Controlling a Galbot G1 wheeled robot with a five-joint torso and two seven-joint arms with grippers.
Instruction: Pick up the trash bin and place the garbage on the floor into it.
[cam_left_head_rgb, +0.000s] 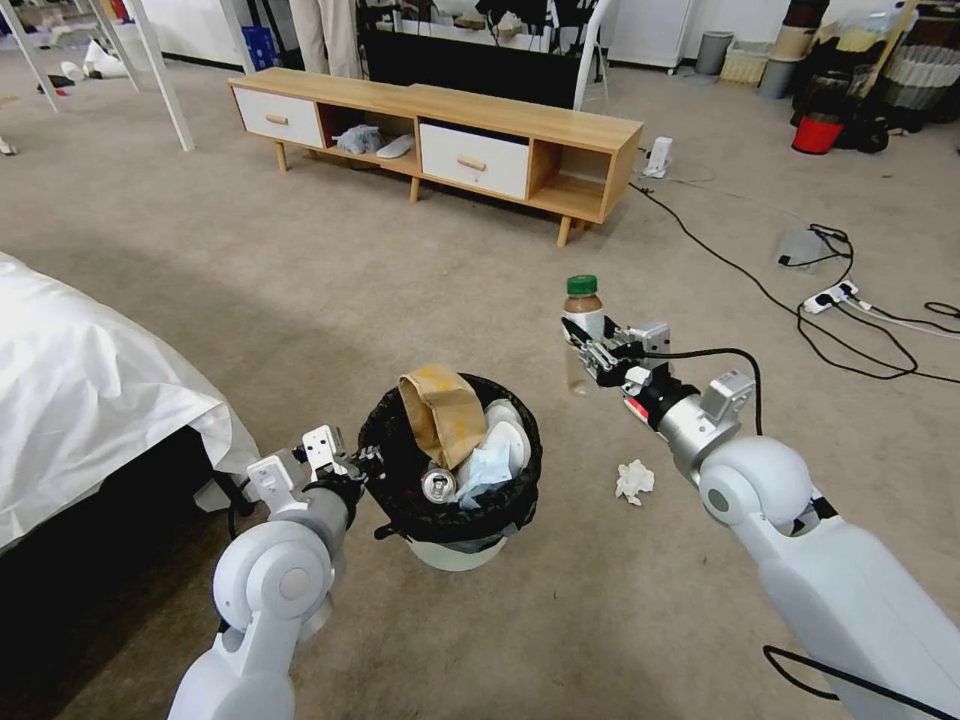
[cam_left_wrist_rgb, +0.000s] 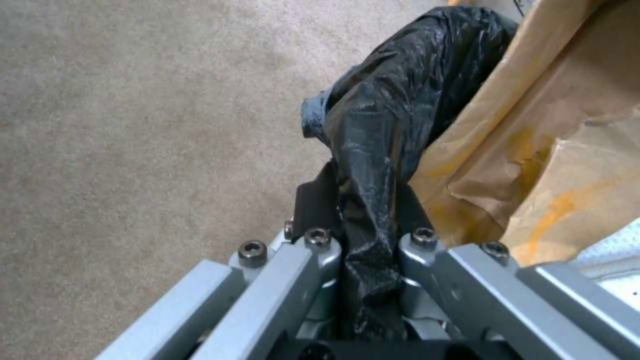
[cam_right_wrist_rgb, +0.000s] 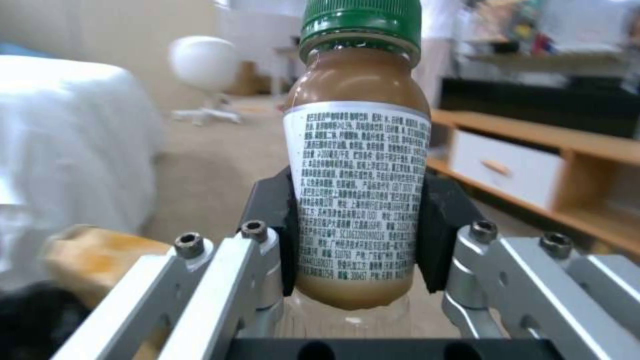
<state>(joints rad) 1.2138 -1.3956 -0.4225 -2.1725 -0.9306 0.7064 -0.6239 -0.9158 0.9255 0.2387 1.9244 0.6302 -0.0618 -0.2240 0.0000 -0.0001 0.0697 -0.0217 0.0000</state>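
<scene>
Nearest the robot, clamped the left gripper (cam_left_head_rgb: 365, 462) on the near-left rim of the small round white plastic trash bin (cam_left_head_rgb: 455, 550). Seen from the left wrist, pinched both pads on a fold of the black plastic bag (cam_left_wrist_rgb: 387, 125) lining that rim, with no gap left. Could not tell whether the bin stood on the beige carpet (cam_left_head_rgb: 300, 300) or hung just above it.

Already in the bin: 1 crumpled brown paper bag (cam_left_head_rgb: 440, 410) sticking up past the rim, 1 silver drinks can (cam_left_head_rgb: 438, 486), and some white and pale blue scraps (cam_left_head_rgb: 500, 440) beside them. Judged this part of the job done, and the bin close to full.

Just right of the bin, lying on the carpet and untouched: 1 crumpled white tissue (cam_left_head_rgb: 634, 481), and 1 red-and-white packet partly hidden under the right gripper. Judged these as still to be collected.

Farther out, to the right of the bin and beyond it, closed the right gripper (cam_left_head_rgb: 590, 345) around 1 clear plastic bottle with a green cap (cam_left_head_rgb: 582, 310), white printed label and brown contents. Held it upright, both pads pressed on the label at mid-body, clear of the carpet and apart from the bin's rim. Judged it picked up but not yet dropped in.

So, by this count: 1 piece in hand, at least 2 on the floor.

Beyond all that: black cables and a white power strip (cam_left_head_rgb: 835, 295) on the right, and a long low wooden cabinet (cam_left_head_rgb: 440, 110) at the back. Saw no litter near them.
</scene>
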